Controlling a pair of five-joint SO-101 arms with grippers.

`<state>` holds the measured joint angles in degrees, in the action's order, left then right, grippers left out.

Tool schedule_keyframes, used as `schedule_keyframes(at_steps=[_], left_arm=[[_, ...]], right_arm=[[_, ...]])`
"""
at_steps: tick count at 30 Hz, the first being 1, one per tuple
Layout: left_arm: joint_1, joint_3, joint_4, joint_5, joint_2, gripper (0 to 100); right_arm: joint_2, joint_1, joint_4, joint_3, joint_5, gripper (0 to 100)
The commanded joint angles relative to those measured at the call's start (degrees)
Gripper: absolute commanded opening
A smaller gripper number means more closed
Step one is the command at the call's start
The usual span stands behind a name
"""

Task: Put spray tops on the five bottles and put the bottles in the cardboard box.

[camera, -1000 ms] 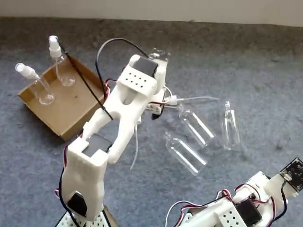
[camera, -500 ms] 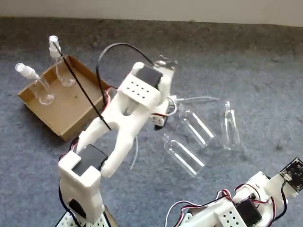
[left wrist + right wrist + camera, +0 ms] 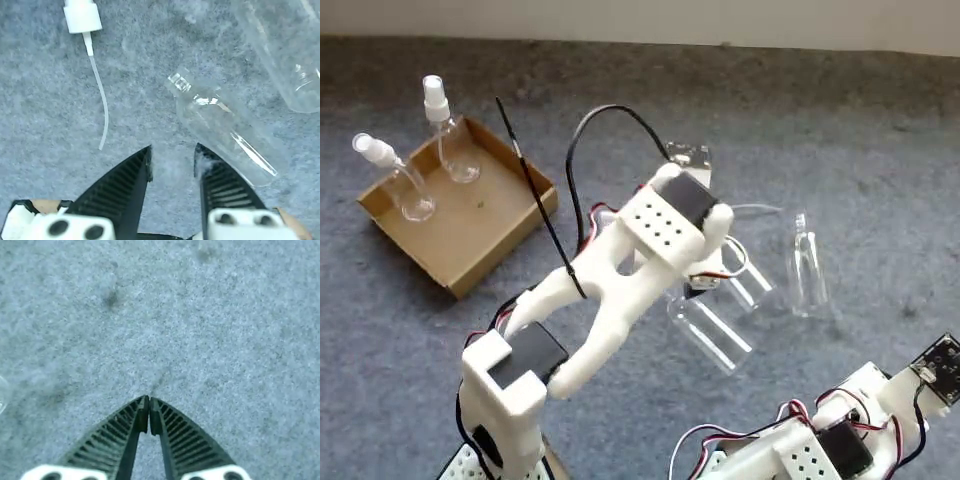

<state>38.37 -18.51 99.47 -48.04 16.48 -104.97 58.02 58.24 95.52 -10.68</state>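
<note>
left wrist view shows left fingers (image 3: 125, 185) spread and empty by a topless bottle (image 3: 225, 132), likely to grab it, while right fingers (image 3: 125, 440) sit pinched together, empty.

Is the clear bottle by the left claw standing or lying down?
Lying down: the bottle rests on its side on the carpet, its neck bare, beside the left gripper.

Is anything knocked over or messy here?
Yes. Three clear bottles lie on their sides on the grey carpet with no tops, and a loose spray top lies nearby, its tube bare. The two capped bottles stand in the cardboard box.
</note>
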Motion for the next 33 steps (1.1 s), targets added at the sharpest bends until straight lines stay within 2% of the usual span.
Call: schedule_keyframes(at_steps=[1, 6, 10, 16, 25, 33], left_arm=[[1.6, -1.5, -1.6, -7.6, -2.8, 12], [-1.5, 2.6, -4.0, -13.5, -2.9, 28], [-1.2, 6.9, -4.7, -17.8, -2.9, 39], [-0.3, 10.8, -8.4, -23.9, -2.8, 40], [-0.3, 18.3, -20.8, -31.5, -2.8, 40], [1.4, 18.9, -21.5, -38.5, -2.9, 40]], right_arm=[[-0.4, 0.3, 0.0, 7.5, -0.7, 0.5], [-0.4, 0.4, 0.0, 7.5, -0.7, 0.5], [-0.4, 0.4, 0.0, 7.5, -0.7, 0.5], [-0.4, 0.4, 0.0, 7.5, -0.7, 0.5], [-0.4, 0.4, 0.0, 7.5, -0.7, 0.5], [-0.4, 0.4, 0.0, 7.5, -0.7, 0.5]])
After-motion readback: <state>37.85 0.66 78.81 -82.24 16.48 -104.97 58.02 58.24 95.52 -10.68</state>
